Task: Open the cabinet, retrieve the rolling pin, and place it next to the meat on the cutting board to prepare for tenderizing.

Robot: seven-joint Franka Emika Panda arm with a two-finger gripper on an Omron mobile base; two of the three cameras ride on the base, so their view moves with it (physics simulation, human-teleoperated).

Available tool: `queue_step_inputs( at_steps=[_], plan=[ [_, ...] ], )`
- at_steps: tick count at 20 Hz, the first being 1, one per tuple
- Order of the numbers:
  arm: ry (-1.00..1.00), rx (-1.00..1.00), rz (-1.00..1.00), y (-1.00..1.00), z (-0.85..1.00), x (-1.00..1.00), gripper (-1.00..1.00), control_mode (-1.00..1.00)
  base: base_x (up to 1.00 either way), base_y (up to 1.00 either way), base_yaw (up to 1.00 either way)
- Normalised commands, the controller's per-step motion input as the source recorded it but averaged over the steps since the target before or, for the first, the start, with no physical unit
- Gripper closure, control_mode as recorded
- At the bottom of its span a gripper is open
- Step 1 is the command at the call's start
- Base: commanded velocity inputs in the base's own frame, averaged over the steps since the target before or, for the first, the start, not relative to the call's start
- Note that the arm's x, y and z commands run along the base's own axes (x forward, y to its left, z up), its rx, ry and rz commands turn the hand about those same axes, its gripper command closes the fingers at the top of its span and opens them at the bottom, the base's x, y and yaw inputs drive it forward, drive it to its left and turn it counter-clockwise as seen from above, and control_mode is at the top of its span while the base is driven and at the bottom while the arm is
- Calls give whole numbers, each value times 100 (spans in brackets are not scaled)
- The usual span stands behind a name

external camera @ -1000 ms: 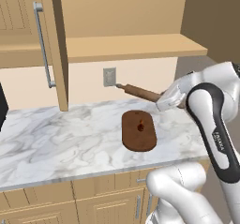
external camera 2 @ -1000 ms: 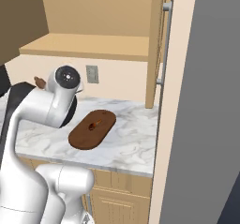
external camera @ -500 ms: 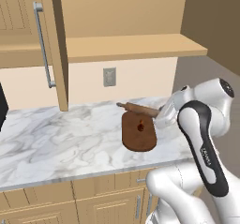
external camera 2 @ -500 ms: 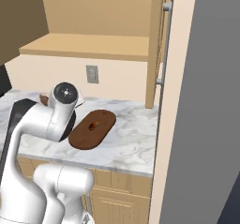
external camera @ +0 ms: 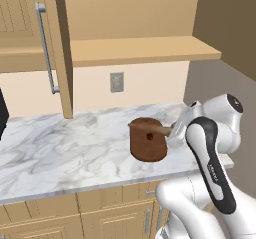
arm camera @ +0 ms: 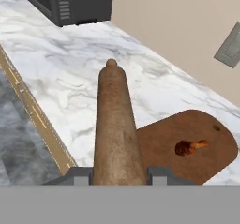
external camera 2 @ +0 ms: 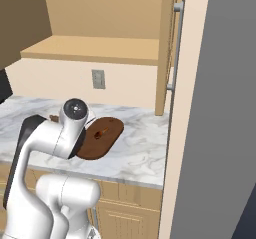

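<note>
I see one rolling pin (arm camera: 115, 124) clamped in my gripper (arm camera: 117, 175), lying level above one cutting board's (external camera: 148, 145) rear edge, one meat (arm camera: 189, 146) piece beside.

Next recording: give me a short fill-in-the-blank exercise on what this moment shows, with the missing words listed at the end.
1. The two-finger gripper is shut on the slim brown wooden ____.
2. The tiny reddish-brown meat lies on the dark brown oval wooden ____.
3. The light tan wood wall cabinet's door with the long grey bar handle stands ____.
4. The cutting board rests on the white marbled ____.

Missing words: rolling pin; cutting board; open; counter.
</note>
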Motion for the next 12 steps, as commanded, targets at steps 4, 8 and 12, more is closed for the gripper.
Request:
queue_step_inputs(
  at_steps=[4,8,12],
  plan=[
    [0,-6,4,-14,-43,13,100,-100,0,0,0],
    [0,-6,5,-8,-45,16,100,-100,0,0,0],
    [0,-5,4,-3,-46,17,100,-100,0,0,0]
  ],
)
